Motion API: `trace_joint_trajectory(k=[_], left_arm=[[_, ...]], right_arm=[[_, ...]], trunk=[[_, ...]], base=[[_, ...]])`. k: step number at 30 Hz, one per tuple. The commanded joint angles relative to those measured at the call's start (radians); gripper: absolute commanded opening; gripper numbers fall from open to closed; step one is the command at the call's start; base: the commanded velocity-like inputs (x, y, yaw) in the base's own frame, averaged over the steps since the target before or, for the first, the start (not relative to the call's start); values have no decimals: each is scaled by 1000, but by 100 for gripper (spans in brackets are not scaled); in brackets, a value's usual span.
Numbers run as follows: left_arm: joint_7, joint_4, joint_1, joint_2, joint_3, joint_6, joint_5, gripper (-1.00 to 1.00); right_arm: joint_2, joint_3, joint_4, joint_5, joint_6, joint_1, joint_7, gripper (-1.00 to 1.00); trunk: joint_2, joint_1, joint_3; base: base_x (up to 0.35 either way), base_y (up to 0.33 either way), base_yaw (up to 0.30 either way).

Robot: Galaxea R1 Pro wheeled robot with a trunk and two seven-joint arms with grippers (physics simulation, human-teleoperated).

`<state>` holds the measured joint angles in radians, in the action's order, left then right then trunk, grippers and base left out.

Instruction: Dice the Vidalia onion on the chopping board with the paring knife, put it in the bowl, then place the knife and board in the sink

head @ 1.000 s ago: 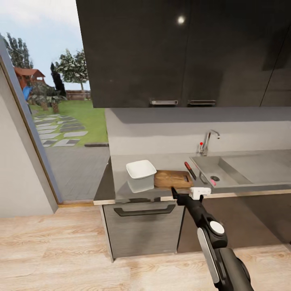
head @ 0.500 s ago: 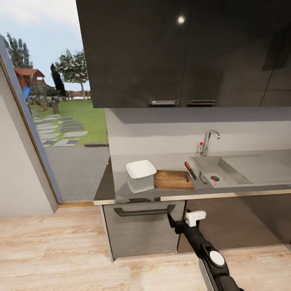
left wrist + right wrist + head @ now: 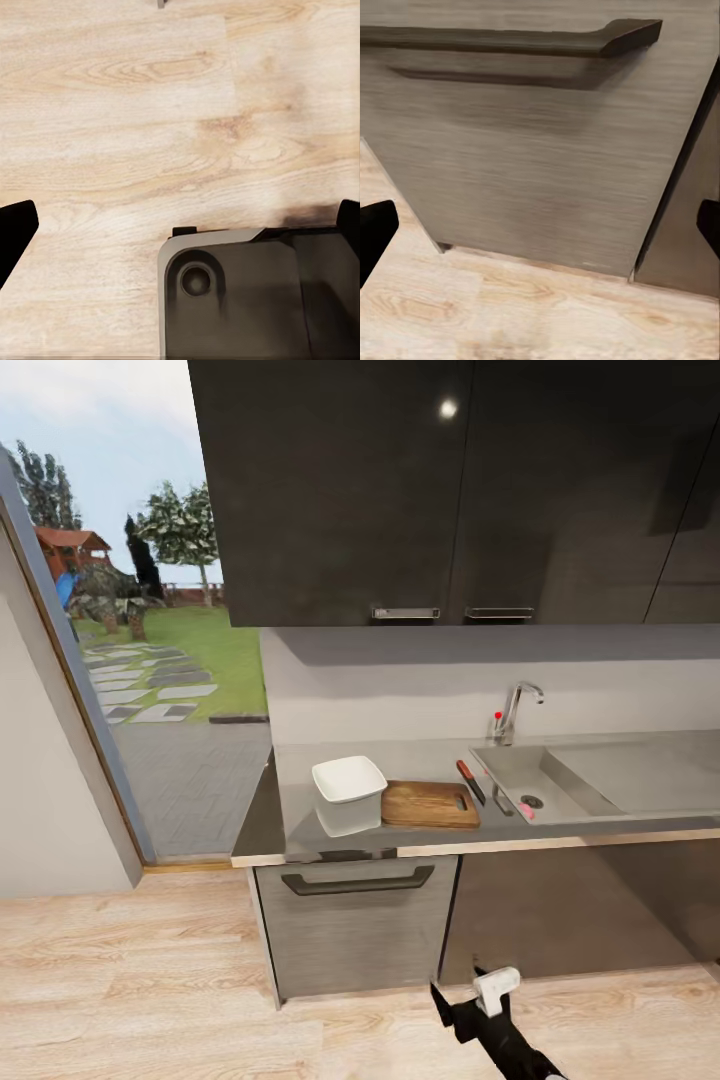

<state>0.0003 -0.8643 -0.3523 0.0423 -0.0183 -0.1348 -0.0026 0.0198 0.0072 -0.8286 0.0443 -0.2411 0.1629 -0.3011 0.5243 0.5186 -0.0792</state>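
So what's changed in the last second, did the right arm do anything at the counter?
The right gripper drew back from the countertop edge to in front of the cabinet, well above the floor, and it holds nothing. It took hold of nothing on the way. The bowl, chopping board, paring knife and the Vidalia onion in the sink stayed put, and the camera view did not shift.

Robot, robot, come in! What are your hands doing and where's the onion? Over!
Right gripper open, drawn back in front of the cabinet, holding nothing. Left gripper open above the wood floor. Vidalia onion in the sink. Nothing blocking it.
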Motion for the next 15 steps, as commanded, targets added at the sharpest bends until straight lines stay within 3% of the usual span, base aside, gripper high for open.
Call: trace_joint_trajectory(k=[1,4,5,7,15], left_arm=[[0,0,0,1,-2,-2,0,100],[1,3,1,1,-1,-2,0,100],[1,3,1,3,1,-2,0,100],[1,4,1,4,3,-2,0,100],[3,3,2,7,7,-2,3,100]], right_arm=[[2,0,23,4,-16,1,-1,100],[4,-1,110,5,-70,1,-4,100],[5,-1,190,5,-121,1,-5,100],[6,-1,255,5,-159,1,-5,100],[5,0,419,7,-189,1,-2,100]], trunk=[[2,0,-2],[2,0,-2],[2,0,-2],[2,0,-2],[2,0,-2]], base=[[0,0,0],[0,0,0],[0,0,0],[0,0,0],[0,0,0]])
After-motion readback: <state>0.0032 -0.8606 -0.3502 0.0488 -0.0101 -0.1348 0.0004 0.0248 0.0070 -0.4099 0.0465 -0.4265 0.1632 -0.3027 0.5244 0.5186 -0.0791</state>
